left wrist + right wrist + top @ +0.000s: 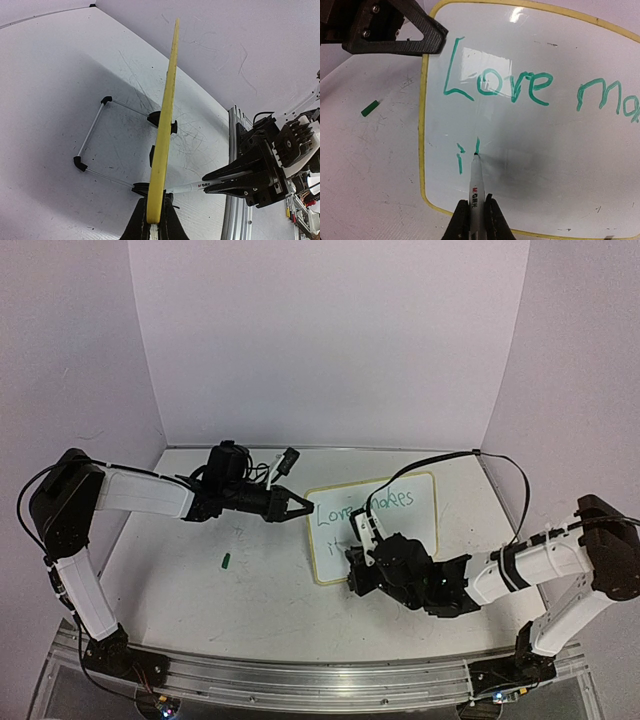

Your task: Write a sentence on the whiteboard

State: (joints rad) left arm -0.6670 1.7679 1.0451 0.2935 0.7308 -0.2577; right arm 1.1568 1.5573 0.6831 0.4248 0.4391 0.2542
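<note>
The whiteboard (400, 525) stands tilted on the table, white with a pale-yellow frame; green writing on it reads "Love makes" with "i" and a fresh stroke below. My left gripper (298, 504) is shut on the board's left edge; the left wrist view shows the yellow frame (162, 145) edge-on between its jaws (155, 220). My right gripper (476, 212) is shut on a white marker (475, 185) whose tip touches the whiteboard (545, 150) at the second line. The board's wire stand (92, 132) and black clip feet show behind it.
A small green marker cap (227, 560) lies on the table left of the board, also in the right wrist view (369, 108). Purple walls enclose the table on three sides. The aluminium rail (320, 680) runs along the near edge.
</note>
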